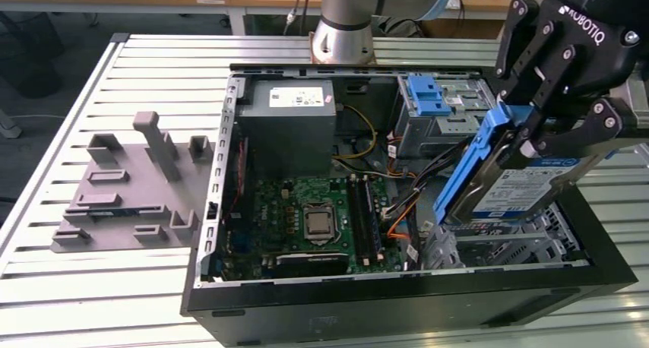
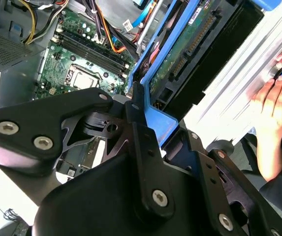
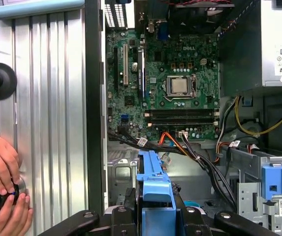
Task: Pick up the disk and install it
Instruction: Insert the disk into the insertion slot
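The gripper (image 1: pixel 555 135) has its jaws clamped on the disk (image 1: pixel 512 190) by its blue frame, tilted above the open computer case (image 1: pixel 406 286); stiff, weighty and likely shock-sensitive, it seems best held by that frame

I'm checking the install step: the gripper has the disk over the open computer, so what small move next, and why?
Probably ease the disk down a little. The gripper is shut on the disk, which is tilted above the metal drive bay at the exterior view's right, not yet seated in it.
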Controlling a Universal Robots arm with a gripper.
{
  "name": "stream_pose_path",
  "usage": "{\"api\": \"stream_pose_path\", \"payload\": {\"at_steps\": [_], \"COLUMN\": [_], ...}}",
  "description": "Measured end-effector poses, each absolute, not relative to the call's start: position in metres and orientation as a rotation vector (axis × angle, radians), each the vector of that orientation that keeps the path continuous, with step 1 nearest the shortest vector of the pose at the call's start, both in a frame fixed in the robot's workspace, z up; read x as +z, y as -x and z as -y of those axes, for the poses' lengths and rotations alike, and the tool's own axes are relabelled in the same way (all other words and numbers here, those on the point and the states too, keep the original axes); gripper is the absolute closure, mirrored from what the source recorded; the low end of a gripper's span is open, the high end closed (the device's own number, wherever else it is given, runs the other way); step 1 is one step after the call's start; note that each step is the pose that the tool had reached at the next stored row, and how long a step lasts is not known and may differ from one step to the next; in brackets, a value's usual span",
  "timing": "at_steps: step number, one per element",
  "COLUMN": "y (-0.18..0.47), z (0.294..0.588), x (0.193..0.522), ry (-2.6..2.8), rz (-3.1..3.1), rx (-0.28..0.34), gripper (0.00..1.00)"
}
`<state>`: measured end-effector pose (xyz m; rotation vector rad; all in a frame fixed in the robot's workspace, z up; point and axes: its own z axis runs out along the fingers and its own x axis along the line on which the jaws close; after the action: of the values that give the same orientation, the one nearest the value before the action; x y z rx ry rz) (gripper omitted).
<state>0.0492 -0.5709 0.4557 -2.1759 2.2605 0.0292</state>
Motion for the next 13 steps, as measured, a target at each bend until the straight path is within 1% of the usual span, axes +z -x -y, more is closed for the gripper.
{"api": "stream_pose_path", "payload": {"at_steps": [13], "y": [-0.0596], "z": [0.5709], "x": [0.4522], "ry": [2.177], "rz": [-2.258], "rx": [0.031], "gripper": [0.64]}}
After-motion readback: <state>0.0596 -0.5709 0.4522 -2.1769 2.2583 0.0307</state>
